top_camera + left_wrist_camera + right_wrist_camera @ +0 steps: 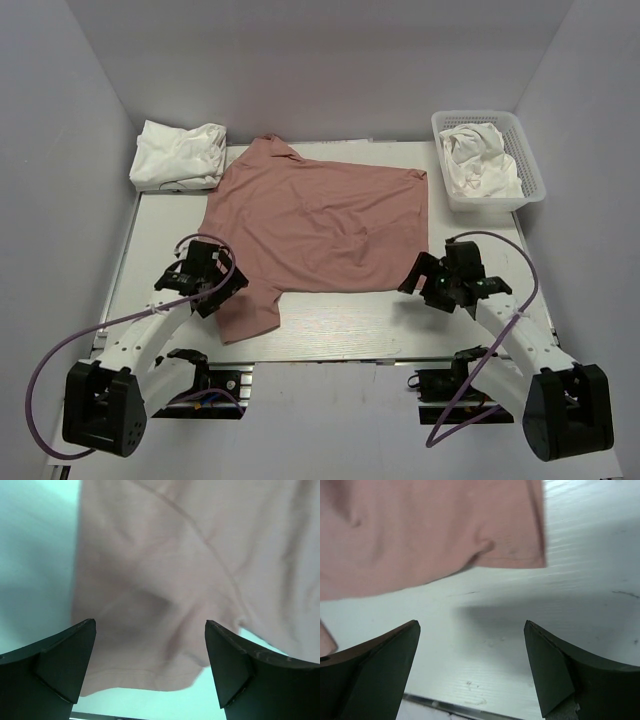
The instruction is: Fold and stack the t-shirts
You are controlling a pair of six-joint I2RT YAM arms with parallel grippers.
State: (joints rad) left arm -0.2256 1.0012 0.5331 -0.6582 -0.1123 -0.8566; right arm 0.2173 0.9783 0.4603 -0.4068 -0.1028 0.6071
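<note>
White table (350, 325) boards fill the floor of a pale, plain-walled booth, and the dusty-pink t-shirt (320, 215) lies spread nearly flat across the middle of them. It sits a little askew, with its collar toward the far left. I see no print on the side facing up. One short sleeve (245, 312) reaches toward the near edge on my left, and light creases run through the cloth near the right hem.

My left gripper (205, 278) hangs over that sleeve with its jaws spread wide and nothing between them. In my left wrist view the pink sleeve fills the space ahead of the two dark fingers (67, 660). I cannot tell whether they touch the cloth.

My right gripper (425, 282) is just off the shirt's near right corner, likewise wide apart and holding nothing. In my right wrist view bare white table lies between the fingers (555, 665) and the hem corner sits just beyond them.

At the far left corner a folded white t-shirt (180, 155) lies just beside the pink shirt's shoulder. At the far right corner stands a white plastic basket (535, 180) with crumpled white shirts (480, 168) inside it, apart from the pink shirt.
</note>
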